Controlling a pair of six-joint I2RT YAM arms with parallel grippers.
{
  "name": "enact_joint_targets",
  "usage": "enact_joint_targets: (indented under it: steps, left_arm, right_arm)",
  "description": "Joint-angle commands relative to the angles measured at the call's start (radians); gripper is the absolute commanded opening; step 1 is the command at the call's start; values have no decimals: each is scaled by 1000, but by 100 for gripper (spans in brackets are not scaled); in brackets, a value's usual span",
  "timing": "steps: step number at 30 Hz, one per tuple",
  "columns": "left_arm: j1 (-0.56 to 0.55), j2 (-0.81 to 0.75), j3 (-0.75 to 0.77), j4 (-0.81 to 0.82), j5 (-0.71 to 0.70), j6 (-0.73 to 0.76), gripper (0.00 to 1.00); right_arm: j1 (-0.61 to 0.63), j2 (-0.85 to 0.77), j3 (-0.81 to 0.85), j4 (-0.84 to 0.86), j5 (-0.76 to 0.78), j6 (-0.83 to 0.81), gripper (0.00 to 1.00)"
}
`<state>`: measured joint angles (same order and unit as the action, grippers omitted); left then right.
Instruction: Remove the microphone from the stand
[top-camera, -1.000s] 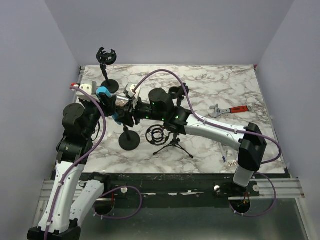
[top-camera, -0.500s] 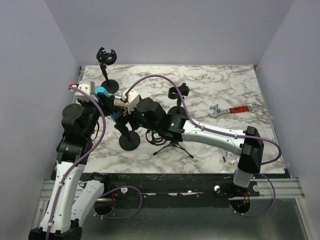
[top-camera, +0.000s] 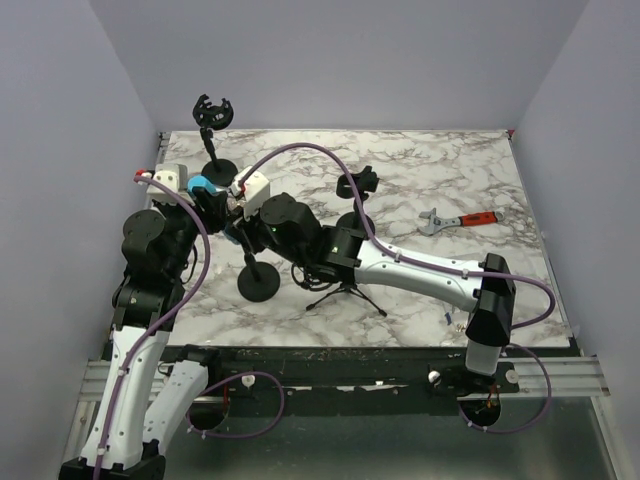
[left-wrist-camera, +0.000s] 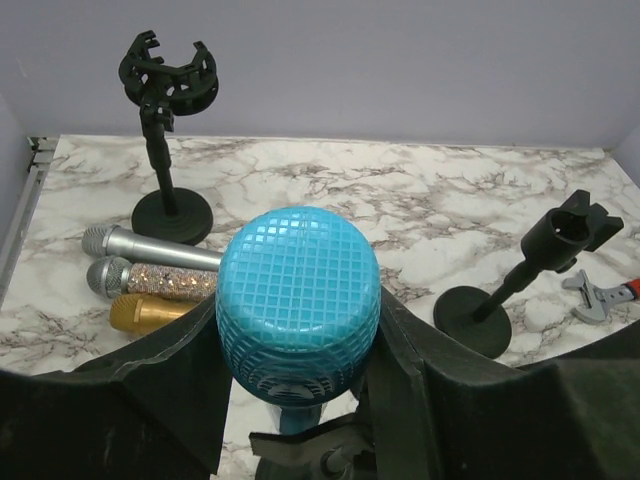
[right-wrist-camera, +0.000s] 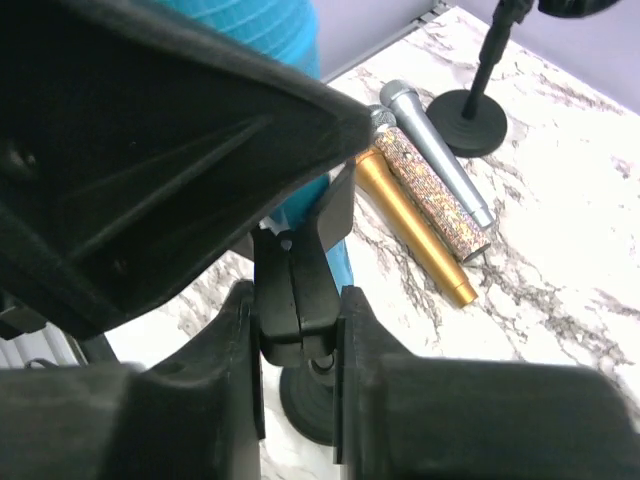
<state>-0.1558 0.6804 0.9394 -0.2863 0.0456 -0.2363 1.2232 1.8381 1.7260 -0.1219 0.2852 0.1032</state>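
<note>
At the stand's (top-camera: 259, 284) top: clenching left gripper (left-wrist-camera: 300, 350) round the blue microphone (left-wrist-camera: 297, 275), just under its head. Pinching right gripper (right-wrist-camera: 297, 335) shut on the stand's clip (right-wrist-camera: 290, 285), directly below the mic. Not yet out of the clip, by the look. Mid-extraction. Next: brace the stand, draw the mic up along its axis, clear of the clip.

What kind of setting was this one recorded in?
Probably a robot test cell: a marble-pattern tabletop boxed in by plain lavender walls, with an empty microphone stand and a wrench as props.
</note>
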Motion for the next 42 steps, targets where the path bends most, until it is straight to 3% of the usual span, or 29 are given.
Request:
enact_joint_targets:
  steps: [1, 9, 15, 18, 21, 23, 30, 31, 34, 38, 42]
  left_arm:
    - [11, -14, -14, -15, 25, -11, 0]
    - [18, -25, -1, -21, -20, -18, 0]
    - [18, 4, 142, -232, -474, -112, 0]
    - [18, -17, 152, -268, -595, -123, 0]
    - [17, -45, 126, -258, -624, -123, 0]
    - [18, -46, 121, -267, -620, -131, 0]
    - [18, -33, 144, -311, -620, -149, 0]
    - [18, -36, 149, -312, -634, -145, 0]
    - [18, -41, 162, -309, -668, -129, 0]
    - [18, -24, 167, -307, -671, -128, 0]
    - [34, 27, 162, -306, -662, -150, 0]
  right_arm:
    - [7, 2, -14, -2, 86, -17, 1]
    - [8, -10, -55, 13, 93, -74, 1]
    - [7, -27, -70, 6, 80, -88, 1]
    - [7, -34, -78, 14, 79, -88, 1]
    - [8, -30, -70, 17, 43, -84, 17]
    - [8, -23, -65, 23, 23, -81, 22]
    - [7, 11, -22, -15, 7, -87, 23]
    - [7, 11, -23, -23, 5, -88, 26]
    - [8, -9, -54, -10, -11, -85, 53]
    - [8, -39, -71, 19, -49, -71, 81]
    - [8, -77, -63, 29, -93, -48, 92]
